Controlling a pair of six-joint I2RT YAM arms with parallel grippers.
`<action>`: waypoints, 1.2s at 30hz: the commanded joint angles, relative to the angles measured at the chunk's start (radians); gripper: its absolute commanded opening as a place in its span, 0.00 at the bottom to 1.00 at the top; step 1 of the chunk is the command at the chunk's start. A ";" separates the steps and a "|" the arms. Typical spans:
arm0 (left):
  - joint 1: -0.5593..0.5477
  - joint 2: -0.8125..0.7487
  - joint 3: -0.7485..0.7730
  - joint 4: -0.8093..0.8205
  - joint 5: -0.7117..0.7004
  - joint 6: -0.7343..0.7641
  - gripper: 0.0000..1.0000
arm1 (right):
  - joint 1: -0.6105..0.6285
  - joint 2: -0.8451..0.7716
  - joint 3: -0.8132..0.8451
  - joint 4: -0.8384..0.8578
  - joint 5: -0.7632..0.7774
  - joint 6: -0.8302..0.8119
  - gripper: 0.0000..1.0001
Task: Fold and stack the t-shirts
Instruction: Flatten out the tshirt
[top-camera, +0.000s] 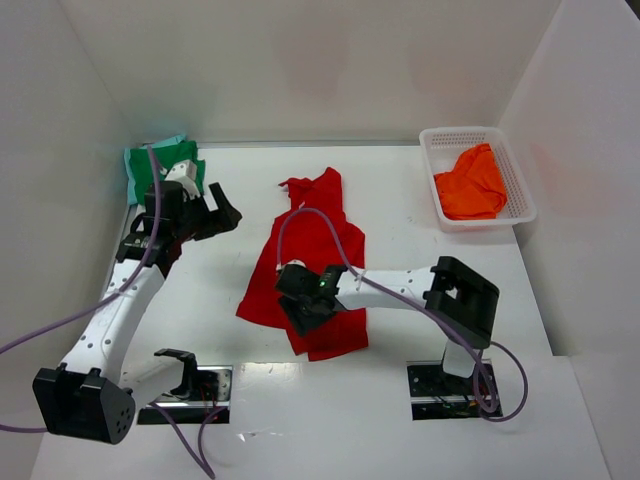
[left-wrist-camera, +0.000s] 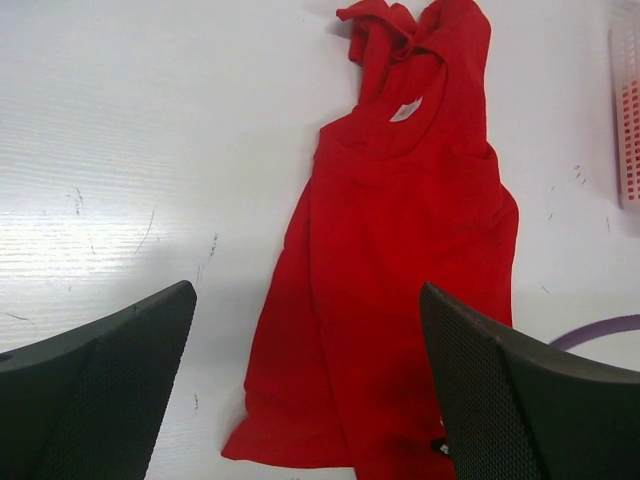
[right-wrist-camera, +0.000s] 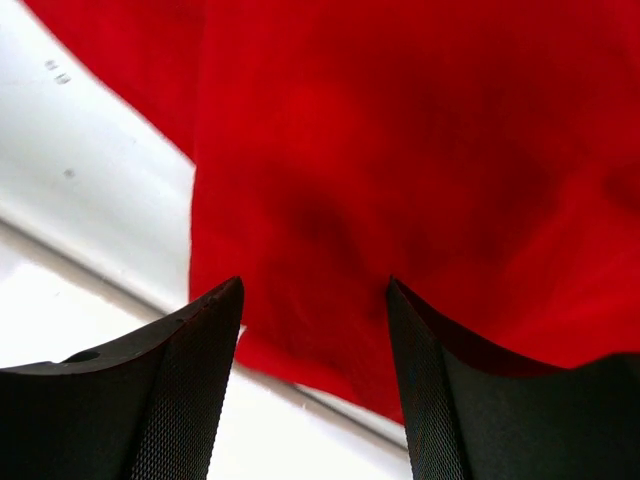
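The table (top-camera: 420, 270) spreads white under both my arms. My left arm stretches forward and up from its base, elbow high, wrist bent so its camera looks across the table. My right arm folds back on itself: the upper link rises at the right, and the forearm lies level, pointing left, low over the cloth.

The red shirt (top-camera: 305, 255) lies lengthwise in the middle of the table, collar at the far end and hem towards me, loosely folded along its length. It sits straight ahead of my left fingers and directly beneath my right ones. The basket (top-camera: 455, 133) stands far to the right of both sets of fingers, in the back corner, with the orange shirt (top-camera: 470, 185) bunched inside it. The green shirt (top-camera: 150, 160) lies crumpled just behind my left wrist, against the left wall.

My left gripper (top-camera: 222, 215) hangs above bare table to the left of the red shirt, jaws spread wide, grasping nothing. My right gripper (top-camera: 305, 310) hovers over the near hem, its fingers (right-wrist-camera: 190, 350) parted, with red cloth and a strip of table showing in the gap; nothing is pinched.
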 joint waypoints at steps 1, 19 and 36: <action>0.003 -0.029 -0.006 0.023 -0.017 -0.017 1.00 | 0.008 0.026 0.051 0.041 0.037 -0.018 0.66; 0.003 -0.029 -0.006 0.023 -0.029 -0.017 1.00 | 0.094 0.200 0.178 0.045 0.007 -0.026 0.68; 0.003 -0.068 -0.015 0.014 -0.099 -0.036 1.00 | 0.094 0.159 0.169 -0.019 0.207 0.040 0.00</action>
